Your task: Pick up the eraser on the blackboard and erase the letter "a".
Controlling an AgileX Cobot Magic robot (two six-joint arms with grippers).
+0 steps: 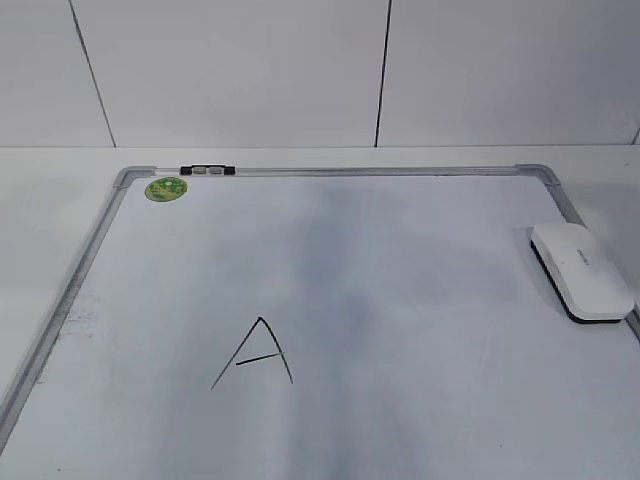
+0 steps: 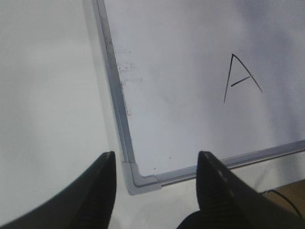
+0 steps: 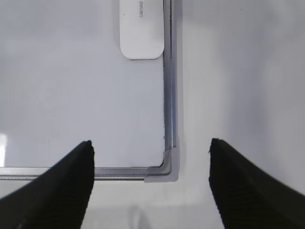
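**Whiteboard set, eraser parked at the right edge, both arms standing off**

- Blackboard (image 1: 330, 270): a white dry-erase surface in a grey metal frame, laid flat on the pale desk (image 1: 50, 200). Lying flat, it lets a block be pressed down and dragged without sliding off. A black-and-silver clip (image 1: 205, 171) sits on the far edge.
- Eraser (image 1: 582, 270): a white oblong with a dark underside, resting on the board close against the right frame rail, well apart from any writing. It lies felt-down, ready to be lifted from above. The right wrist view shows small grey print on its top (image 3: 140, 9), seen at an angle; it looks like a brand name but is too small to read with confidence.
- Writing: one angular capital "A" (image 1: 255, 352) in thin black marker, left of centre near the front. No small cursive letter "a" shows in any view; faint shadow greys the middle of the board.
- Round green magnet (image 1: 166, 188): far left corner; its pattern is illegible.
- Left claw (image 2: 155, 191): released, jaws wide, above the near left corner.
- Right claw (image 3: 150, 186): released, jaws wide, above the near right corner, with the eraser ahead of it along the rail, likely the nearer arm for the pick-up.
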